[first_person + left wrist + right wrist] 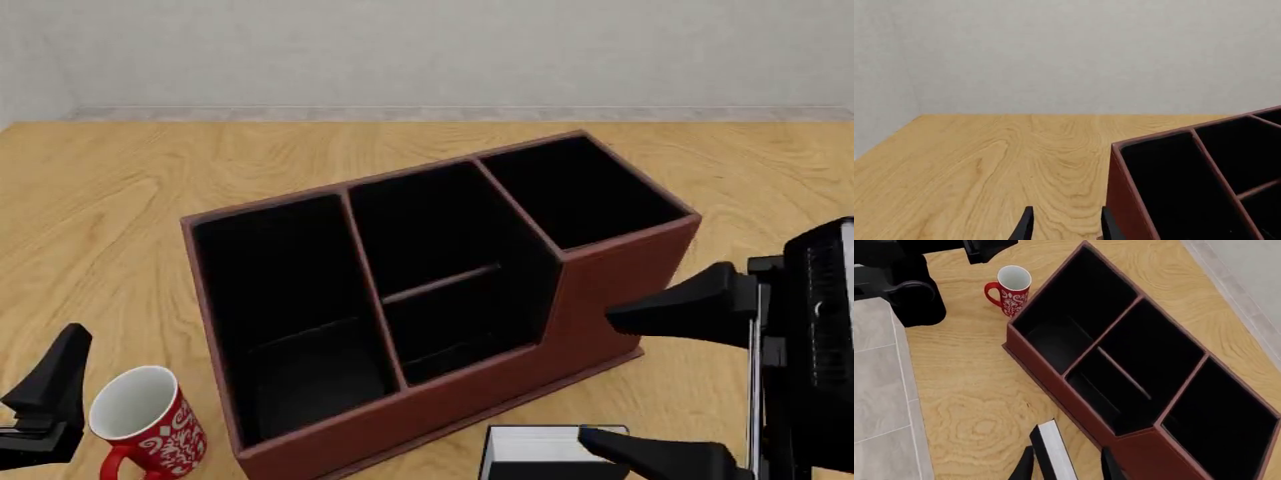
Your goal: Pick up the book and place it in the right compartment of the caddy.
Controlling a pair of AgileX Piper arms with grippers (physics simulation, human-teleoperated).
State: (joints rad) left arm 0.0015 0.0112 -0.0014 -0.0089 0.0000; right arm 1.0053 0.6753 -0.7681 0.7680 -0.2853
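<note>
The reddish-brown caddy (607, 285) stands slanted mid-table, seen also in the right wrist view (1054, 377) and the left wrist view (1127, 200). Its right compartment (581, 190), the taller square end, shows only black lining inside. The book (534, 445), with black cover and white page edges, stands on its edge on the table in front of the caddy's tall end. My right gripper (594, 375) is open above it; in the right wrist view the book (1056, 450) shows between the gripper's (1066, 465) fingertips. My left gripper (1066, 225) is open beside the caddy's left end, holding nothing.
A red mug (140, 420) with a white pattern stands upright by the caddy's front left corner, close to the left gripper (54, 385). The left arm (901, 285) shows dark near the mug (1013, 287). A grey wall runs along the table's far edge.
</note>
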